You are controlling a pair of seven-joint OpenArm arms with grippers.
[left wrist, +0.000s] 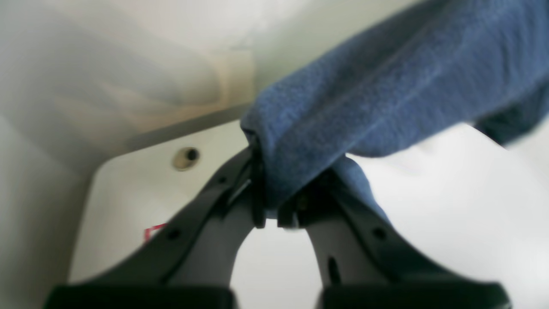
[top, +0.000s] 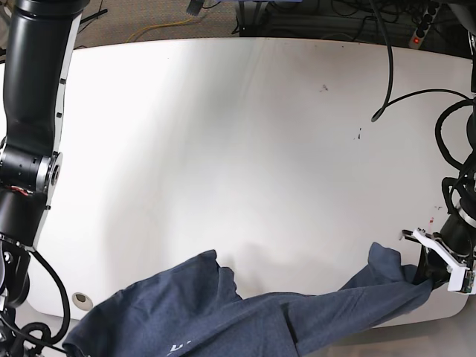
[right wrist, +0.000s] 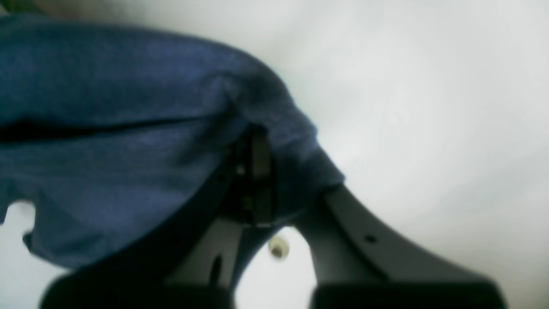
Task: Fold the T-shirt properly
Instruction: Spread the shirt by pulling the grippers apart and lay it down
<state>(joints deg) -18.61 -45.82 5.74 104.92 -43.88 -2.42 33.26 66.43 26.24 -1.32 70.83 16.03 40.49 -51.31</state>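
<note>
Two end effectors, each closed on cloth. Left end effector [left wrist: 270, 214]: dark jaws drawn narrow, a bunched edge of the T-shirt [left wrist: 386, 86] pinched between the tips; cloth runs up and away to the upper right of the left wrist view. In the base view this end effector [top: 435, 279] sits at the near right corner of the worktop [top: 245, 149], with a raised corner of the garment meeting it.

Right end effector [right wrist: 261, 180]: jaws close together, a fold of T-shirt [right wrist: 107, 150] draped over and between them; the right wrist view is blurred, so the exact bite cannot be read, but fabric is plainly gripped. This end effector itself does not show in the base view; only the upper links of that arm appear at that view's left edge.

T-shirt [top: 245, 320]: dark slate-blue, heathered, strung along the near edge of the worktop between the two grips, sagging in the middle, with loose ridges and one flap standing up left of centre. A trace of white lettering shows near the bottom edge of the base view.

Worktop: white, with a few small dark marks toward the far right, a small hole [top: 80, 300] near the front left corner, cables [top: 387, 67] trailing over the far side.

Progress, as judged: early. Garment held at two points but crumpled, not spread flat; no clean fold visible. Spreading, folding of sleeves and body all appear outstanding.
</note>
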